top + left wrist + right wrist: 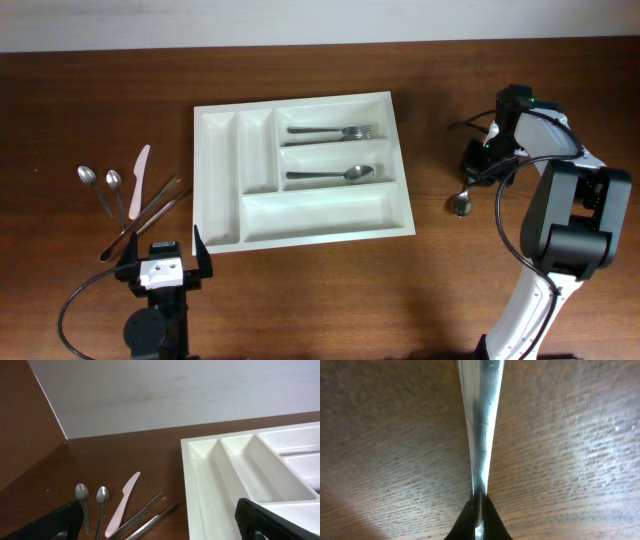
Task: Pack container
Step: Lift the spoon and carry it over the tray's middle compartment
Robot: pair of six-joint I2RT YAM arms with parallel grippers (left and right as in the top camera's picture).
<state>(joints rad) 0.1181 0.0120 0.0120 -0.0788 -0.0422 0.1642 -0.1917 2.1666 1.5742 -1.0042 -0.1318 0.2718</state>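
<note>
The container [222, 180], a white cutlery tray, lies mid-table with a fork [332, 131] and a spoon [335, 175] in two of its wide compartments. To its right, my right gripper [473, 170] is shut on the handle of a metal spoon [461, 204] whose bowl lies on the wood. In the right wrist view the gripper [479, 506] pinches the shiny handle [480, 425] just over the table. My left gripper [163, 262] sits open at the front left, short of the tray's corner; in its own view the gripper [160, 530] holds nothing, with the container [200, 475] to its right.
Left of the tray lie two small spoons [86, 177] [113, 181], a pink plastic knife [137, 180] and metal tongs [150, 213]. The left wrist view shows the knife [125, 498] and tongs [150, 515] just ahead. A pale wall runs along the table's far edge.
</note>
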